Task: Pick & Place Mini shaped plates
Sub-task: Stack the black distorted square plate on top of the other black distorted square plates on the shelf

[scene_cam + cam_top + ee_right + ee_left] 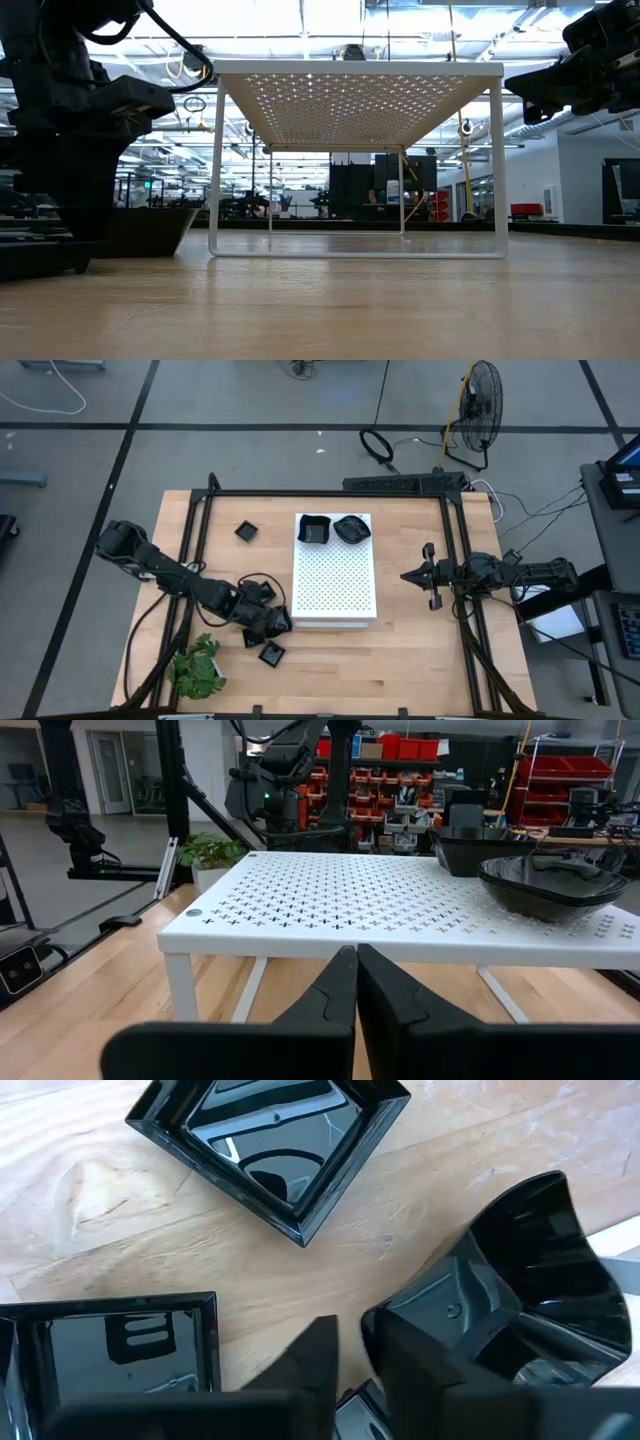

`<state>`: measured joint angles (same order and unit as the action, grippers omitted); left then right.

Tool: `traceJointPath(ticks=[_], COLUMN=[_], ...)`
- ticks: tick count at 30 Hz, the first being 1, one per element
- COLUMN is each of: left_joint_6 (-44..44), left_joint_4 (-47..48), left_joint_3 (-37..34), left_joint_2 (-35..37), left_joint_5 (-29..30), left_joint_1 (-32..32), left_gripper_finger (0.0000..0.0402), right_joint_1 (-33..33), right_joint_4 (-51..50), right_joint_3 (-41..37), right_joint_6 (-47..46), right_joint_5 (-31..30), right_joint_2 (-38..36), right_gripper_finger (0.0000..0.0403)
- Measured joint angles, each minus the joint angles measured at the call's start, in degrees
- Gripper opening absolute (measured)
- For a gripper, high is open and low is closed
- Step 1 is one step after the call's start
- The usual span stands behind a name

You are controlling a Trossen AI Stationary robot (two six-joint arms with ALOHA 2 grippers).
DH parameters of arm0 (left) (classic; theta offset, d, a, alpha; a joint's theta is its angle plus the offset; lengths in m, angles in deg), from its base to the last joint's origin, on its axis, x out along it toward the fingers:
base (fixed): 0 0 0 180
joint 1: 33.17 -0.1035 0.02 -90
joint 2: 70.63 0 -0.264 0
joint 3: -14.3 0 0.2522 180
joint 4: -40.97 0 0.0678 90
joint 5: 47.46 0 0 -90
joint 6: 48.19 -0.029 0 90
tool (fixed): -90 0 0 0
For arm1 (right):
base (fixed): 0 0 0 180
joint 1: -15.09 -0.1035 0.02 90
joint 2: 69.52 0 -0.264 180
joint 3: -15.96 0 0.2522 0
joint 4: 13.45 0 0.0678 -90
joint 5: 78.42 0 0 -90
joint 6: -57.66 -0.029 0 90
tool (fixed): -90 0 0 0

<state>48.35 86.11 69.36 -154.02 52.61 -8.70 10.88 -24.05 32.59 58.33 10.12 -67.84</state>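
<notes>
My left gripper [268, 622] is low over the table by the near left corner of the white perforated board [335, 585]. It is closing on a glossy black rounded plate [545, 1250]. Two square plates lie on the wood beside it, one [270, 1150] ahead and one [110, 1350] at its side. Another square plate [247, 531] lies farther back. A square plate [313, 529] and a rounded plate [351, 528] rest on the board's far end. My right gripper [405, 575] is shut and empty, off the board's right edge. My left gripper has a narrow gap between its fingers, with a glossy black edge [352, 1402] far back in it. One finger [440, 1340] lies against the rounded plate's wall, and the plate rises tilted on that finger's outer side. The finger hides the place of contact. The fingers point down at the table.
A green plant [197, 665] sits at the near left corner of the table. A dark frame rail [330, 493] runs along the far edge and both sides. The board stands on thin white legs [215, 170], with free room beneath it. Bare wood lies near the front right.
</notes>
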Motion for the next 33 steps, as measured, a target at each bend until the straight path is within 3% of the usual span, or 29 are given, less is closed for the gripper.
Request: traceJointPath(ticks=[4, 10, 16, 22, 33], left_joint_6=[-0.90, -2.01, -1.76, -7.32, -29.68], left_joint_4=[-0.04, 1.52, 7.82, 9.05, 1.54], left_joint_3=[0.02, 0.04, 0.04, 0.04, 0.04], left_joint_2=[0.11, 2.38, 9.00, 19.16, 39.86], left_joint_5=[0.40, 0.43, 1.43, 8.92, 25.69], left_joint_1=[0.00, 0.00, 0.00, 0.00, -1.41], left_gripper_finger=[0.0011, 0.0007, 0.0005, 0.0005, 0.0005], right_joint_1=[-0.02, -0.02, -0.02, -0.01, -0.01], right_joint_4=[0.01, 0.00, 0.02, 0.02, 0.01], right_joint_3=[-0.01, 0.01, 0.01, -0.01, -0.01], right_joint_6=[0.01, -0.01, -0.01, 0.00, 0.02], right_joint_5=[0.00, 0.00, 0.01, 0.00, 0.01], right_joint_2=[0.01, 0.01, -0.01, -0.01, 0.00], right_gripper_finger=[0.0000, 0.0000, 0.0000, 0.0000, 0.0000])
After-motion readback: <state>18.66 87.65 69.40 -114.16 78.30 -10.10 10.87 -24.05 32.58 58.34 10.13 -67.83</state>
